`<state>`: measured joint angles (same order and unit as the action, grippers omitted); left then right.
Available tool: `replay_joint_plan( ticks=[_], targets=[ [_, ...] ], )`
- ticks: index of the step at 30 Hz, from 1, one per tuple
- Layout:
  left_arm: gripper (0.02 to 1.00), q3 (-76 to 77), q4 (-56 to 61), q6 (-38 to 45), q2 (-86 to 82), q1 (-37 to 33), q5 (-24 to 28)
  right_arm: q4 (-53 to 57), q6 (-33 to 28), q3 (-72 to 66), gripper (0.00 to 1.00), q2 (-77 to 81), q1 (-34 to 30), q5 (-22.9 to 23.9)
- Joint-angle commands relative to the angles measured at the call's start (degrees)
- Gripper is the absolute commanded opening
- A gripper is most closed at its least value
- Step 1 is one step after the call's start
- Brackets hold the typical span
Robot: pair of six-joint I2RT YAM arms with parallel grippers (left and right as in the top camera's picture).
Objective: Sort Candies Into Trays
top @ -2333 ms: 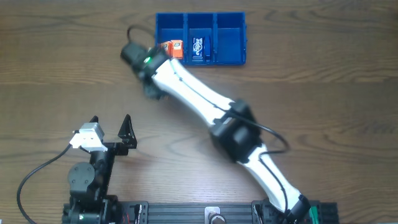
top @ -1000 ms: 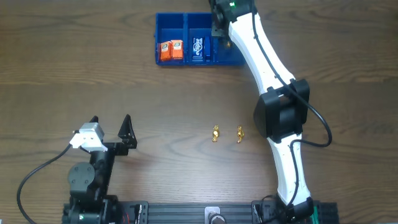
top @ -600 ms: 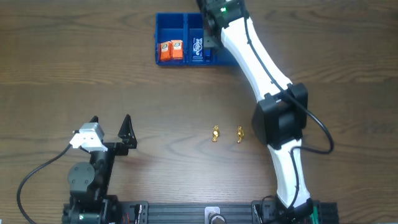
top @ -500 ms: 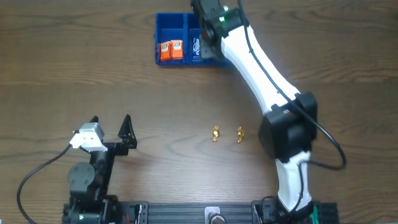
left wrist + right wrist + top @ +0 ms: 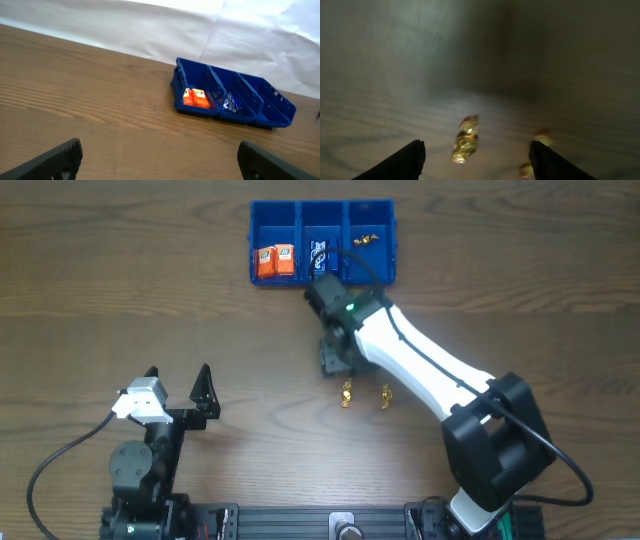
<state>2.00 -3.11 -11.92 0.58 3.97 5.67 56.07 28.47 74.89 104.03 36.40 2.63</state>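
Observation:
A blue tray (image 5: 396, 242) with three compartments stands at the table's far edge. Two orange candies (image 5: 274, 261) lie in its left compartment, a blue packet (image 5: 321, 256) in the middle one and a gold candy (image 5: 366, 240) in the right one. Two gold candies (image 5: 347, 394) (image 5: 385, 395) lie on the table in the middle. My right gripper (image 5: 335, 360) hangs just above them, open and empty, with one gold candy (image 5: 465, 139) between its fingers' line and another (image 5: 542, 134) off to the side. My left gripper (image 5: 178, 391) rests open near its base, facing the tray (image 5: 231, 94).
The wooden table (image 5: 120, 290) is bare around the candies. White paper (image 5: 150, 25) covers the wall behind the tray.
My right arm has swung back from over the tray's right compartment, past the middle one, down to the two gold candies on the table. A gold candy now lies in the right compartment. The left arm stayed still.

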Motion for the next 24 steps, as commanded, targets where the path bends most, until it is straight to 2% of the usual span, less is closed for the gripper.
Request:
replay_joint_plan(
  ticks=[1,12,24],
  targets=[
    [0.998,-1.73,-0.90,0.79,-0.37,0.17,0.11,-2.84,3.91,-4.85,0.700,0.00,1.79,-3.21],
    [0.998,-1.73,-0.90,0.79,-0.37,0.17,0.11,-6.21,7.80,-11.76,0.693,0.13,2.86,-3.23],
    [0.998,-1.73,-0.90,0.79,-0.37,0.17,0.11,-7.96,8.90,-11.89,0.623,2.40,3.17,-3.17]
  ],
)
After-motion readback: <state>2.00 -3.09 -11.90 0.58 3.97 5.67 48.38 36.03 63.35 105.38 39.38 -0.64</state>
